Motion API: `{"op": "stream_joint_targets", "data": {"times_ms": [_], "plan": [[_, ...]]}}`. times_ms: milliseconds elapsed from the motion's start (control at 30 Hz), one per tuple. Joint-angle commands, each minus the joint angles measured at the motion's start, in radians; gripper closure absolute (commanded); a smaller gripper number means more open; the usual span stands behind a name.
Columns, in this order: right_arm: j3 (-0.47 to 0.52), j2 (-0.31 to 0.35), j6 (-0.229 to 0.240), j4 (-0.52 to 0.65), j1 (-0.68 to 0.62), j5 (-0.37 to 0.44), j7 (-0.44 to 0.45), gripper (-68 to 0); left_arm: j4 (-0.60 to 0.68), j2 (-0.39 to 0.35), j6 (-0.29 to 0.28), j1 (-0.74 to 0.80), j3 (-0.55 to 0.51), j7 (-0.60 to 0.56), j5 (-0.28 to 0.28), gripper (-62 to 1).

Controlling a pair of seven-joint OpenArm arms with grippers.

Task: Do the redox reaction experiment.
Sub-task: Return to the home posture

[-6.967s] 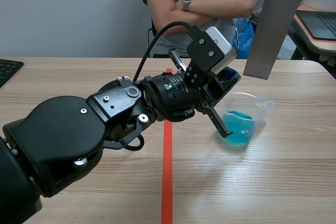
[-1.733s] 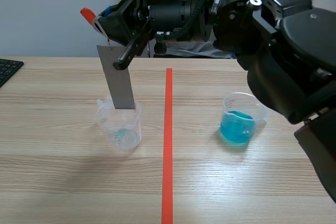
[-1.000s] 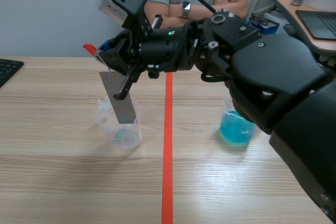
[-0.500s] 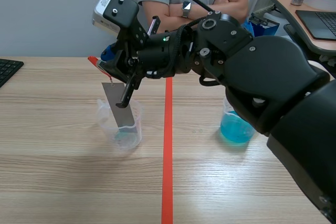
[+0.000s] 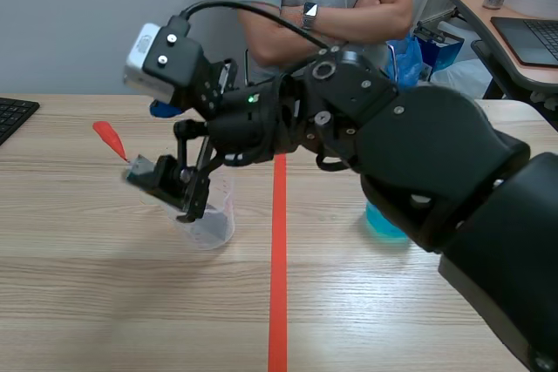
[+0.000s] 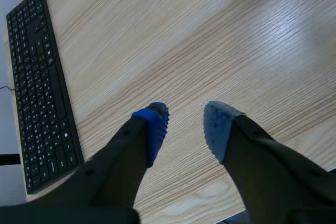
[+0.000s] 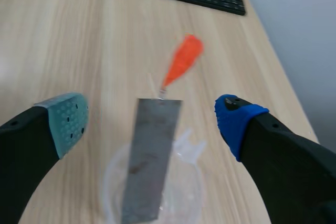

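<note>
Strip (image 7: 149,161) leans in beaker (image 7: 185,198), right jaws apart; scene view obscures this.

A grey metal strip (image 7: 152,156) leans in a clear plastic beaker (image 7: 191,195), centred between the right arm's spread jaws and touching neither. Its orange tag (image 7: 181,62) juts out ahead of them. A second beaker of blue liquid (image 5: 381,218) sits well apart from the jaws, mostly hidden.
</note>
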Motion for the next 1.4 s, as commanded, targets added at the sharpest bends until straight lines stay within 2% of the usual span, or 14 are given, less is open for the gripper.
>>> {"op": "stream_joint_targets", "data": {"times_ms": [0, 67, 167, 267, 367, 533, 600, 700, 967, 1167, 1267, 1367], "plan": [[-0.016, -0.008, 0.006, 0.014, 0.017, 0.023, 0.011, -53.0, 0.015, -0.003, 0.003, 0.0, -0.009, -0.014, -0.003, -26.8], [-0.033, -0.008, 0.006, 0.016, 0.01, 0.045, 0.011, -57.5, 0.015, -0.003, 0.003, 0.0, -0.009, -0.014, -0.003, -30.0], [-0.031, -0.006, 0.006, 0.021, -0.016, 0.106, 0.041, -67.9, 0.015, -0.003, 0.003, 0.0, -0.009, -0.014, -0.003, -37.5], [-0.024, 0.007, 0.001, 0.039, -0.052, 0.172, 0.083, -67.9, 0.015, -0.003, 0.004, 0.0, -0.009, -0.014, -0.003, -50.2], [0.005, 0.035, -0.049, 0.087, -0.097, 0.21, 0.086, -67.9, 0.015, -0.003, 0.005, 0.0, -0.009, -0.014, -0.003, -62.3], [0.063, 0.131, -0.137, 0.217, -0.192, 0.229, 0.066, -67.9, 0.015, -0.003, 0.005, -0.001, -0.009, -0.014, -0.003, -62.3], [0.093, 0.179, -0.154, 0.271, -0.233, 0.242, 0.058, -67.9, 0.015, -0.003, 0.005, -0.001, -0.009, -0.014, -0.003, -62.3], [0.146, 0.256, -0.18, 0.346, -0.299, 0.314, 0.036, -67.9, 0.015, -0.003, 0.005, 0.0, -0.009, -0.014, -0.003, -62.3], [0.307, 0.462, -0.199, 0.494, -0.499, 0.547, -0.001, -67.9, 0.015, -0.003, 0.005, 0.0, -0.009, -0.014, -0.003, -62.3], [0.452, 0.621, -0.202, 0.591, -0.682, 0.676, -0.001, -67.9, 0.015, -0.003, 0.002, 0.0, -0.009, -0.014, -0.004, -62.3], [0.547, 0.682, -0.202, 0.626, -0.785, 0.744, -0.001, -67.9, 0.015, -0.003, 0.002, 0.0, -0.009, -0.014, -0.004, -62.3], [0.658, 0.714, -0.202, 0.661, -0.887, 0.791, -0.002, -67.9, 0.016, -0.003, 0.002, 0.0, -0.009, -0.018, -0.004, -62.3]]}}
